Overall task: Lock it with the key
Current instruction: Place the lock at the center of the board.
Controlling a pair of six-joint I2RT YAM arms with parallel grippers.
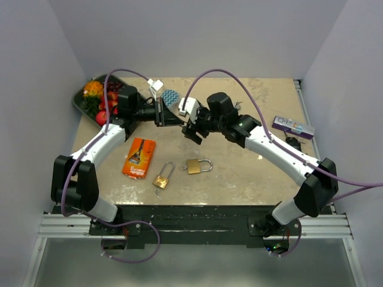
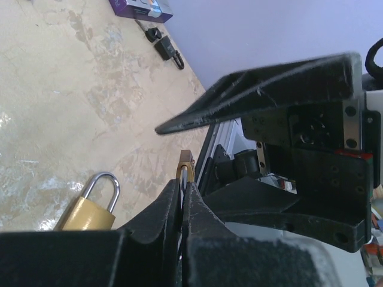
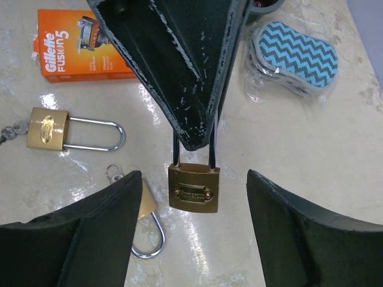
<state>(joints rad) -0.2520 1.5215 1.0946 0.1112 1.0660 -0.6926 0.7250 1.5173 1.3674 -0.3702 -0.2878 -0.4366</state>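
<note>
My left gripper (image 1: 178,121) is shut on the dark shackle of a small brass padlock (image 3: 193,188), which sticks out sideways beyond its fingertips above the table. In the left wrist view only the top of that padlock (image 2: 185,161) shows beyond the pressed-together fingers. My right gripper (image 3: 194,182) faces it, open, with one finger on either side of the lock body and not touching it. Two more brass padlocks lie on the table: one (image 3: 48,128) with a key (image 3: 11,131) at its base, the other (image 3: 147,222) half hidden behind my right finger.
An orange razor box (image 1: 139,157) lies left of the loose padlocks (image 1: 163,176) (image 1: 199,165). A blue zigzag sponge (image 1: 170,97) and a dark tray of fruit (image 1: 81,95) sit at the back left. A purple box (image 1: 293,127) is at the right edge.
</note>
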